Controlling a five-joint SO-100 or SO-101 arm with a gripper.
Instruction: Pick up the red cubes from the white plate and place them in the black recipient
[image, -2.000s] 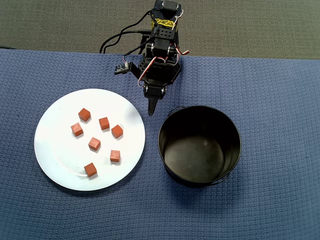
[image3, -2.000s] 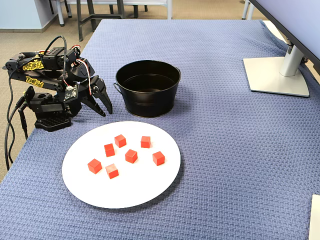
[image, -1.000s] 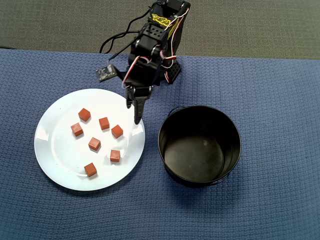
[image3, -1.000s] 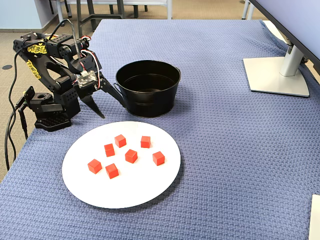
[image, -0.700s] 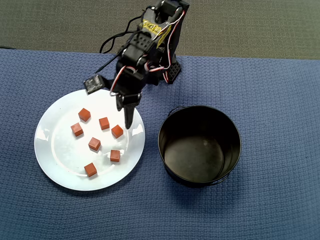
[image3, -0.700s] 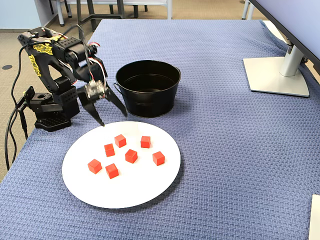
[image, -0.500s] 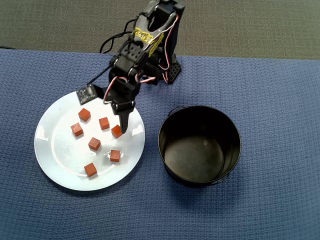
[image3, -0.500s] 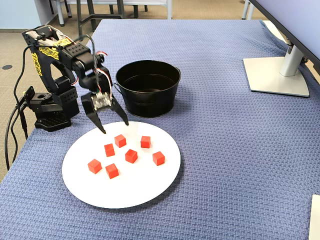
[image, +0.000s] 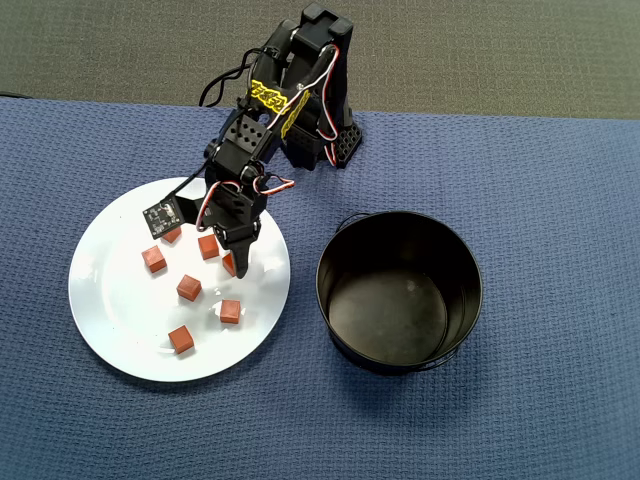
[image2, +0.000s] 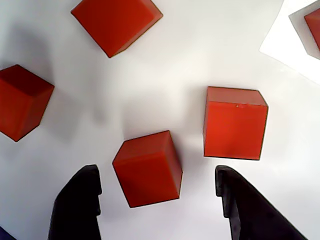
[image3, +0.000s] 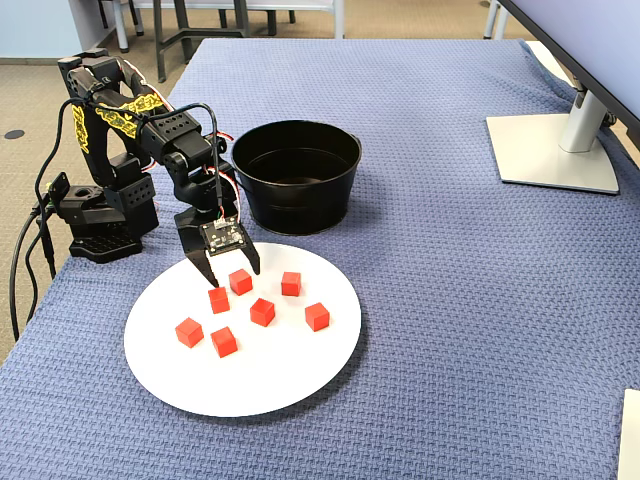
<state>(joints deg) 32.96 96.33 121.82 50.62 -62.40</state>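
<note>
Hovering low over the white plate, the gripper has its two black fingers spread apart with nothing clamped; in the wrist view one red cube sits squarely in the gap, a little nearer the left finger than the right finger, touching neither; that is the relation everything hangs on now; the cube lies straight ahead of the fingertips, turned slightly askew to them, so the pads would meet its faces at a small angle rather than flat; being a cube it has no long axis to speak of; a second cube stands just beyond the right fingertip, close enough that I would worry about a nudge as the jaws come together; two more lie farther out, one ahead and one off to the left, both well clear.

From the fixed view, the gripper is at the near edge of the cluster, closest to the arm's base; the remaining cubes spread away from it across the plate; the black recipient stands behind and to one side of the gripper, off the plate, and looks empty from overhead.

The cubes themselves are small, matte, red-orange, sharp-edged, all alike; seven are on the plate by my count from overhead, none moved yet.
</note>
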